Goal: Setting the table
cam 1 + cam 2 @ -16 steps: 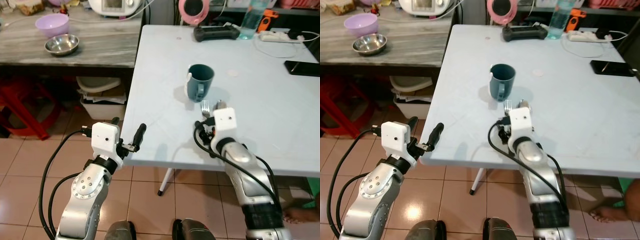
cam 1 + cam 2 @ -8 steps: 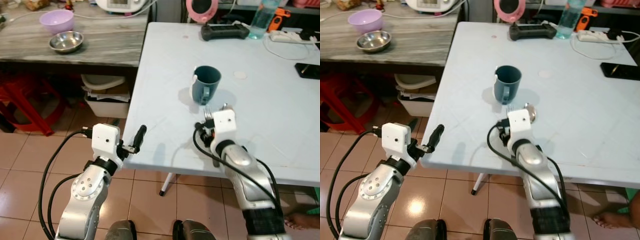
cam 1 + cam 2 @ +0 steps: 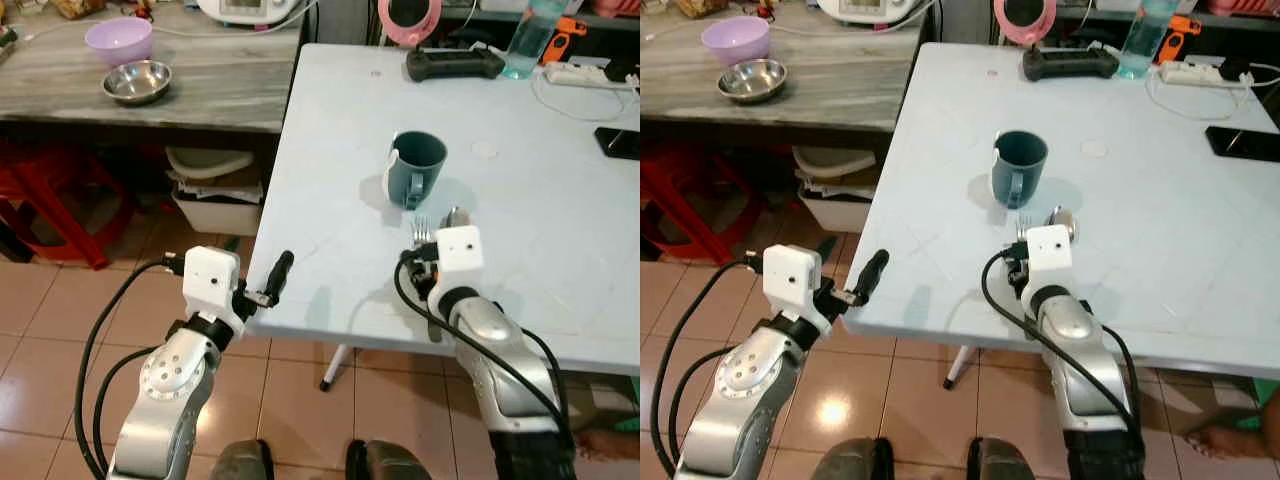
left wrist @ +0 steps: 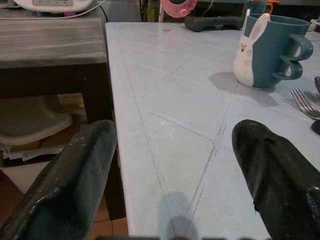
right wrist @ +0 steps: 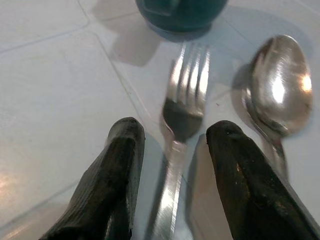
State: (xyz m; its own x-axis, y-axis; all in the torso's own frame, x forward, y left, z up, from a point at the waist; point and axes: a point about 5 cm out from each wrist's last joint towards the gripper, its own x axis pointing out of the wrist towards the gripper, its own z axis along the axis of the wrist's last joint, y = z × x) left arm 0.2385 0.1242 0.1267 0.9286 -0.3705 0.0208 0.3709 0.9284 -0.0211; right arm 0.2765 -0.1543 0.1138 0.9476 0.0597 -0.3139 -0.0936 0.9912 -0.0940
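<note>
Fork and spoon are lying side by side on the white table, just in front of the teal mug, and in the left eye view you are seeing the right gripper resting low on the tabletop right in front of them; its fingers are hidden under the white wrist block here. The left gripper is hovering at the table's near corner, off to the left of the mug. On the grey wooden counter a purple bowl and a steel bowl are standing; you cannot tell what is in them. A black controller and a clear water bottle are sitting at the table's far edge.

In the right eye view the mug is standing upright with its handle toward the robot, and nothing can be made out inside it.

In the left wrist view you are looking between two widely parted black fingers across the tabletop; the mug is showing a white rabbit figure on its side.

In the right wrist view the fingers are standing apart on either side of the fork's handle, with visible gaps, not clamping it. The spoon is lying just beside the fork.
</note>
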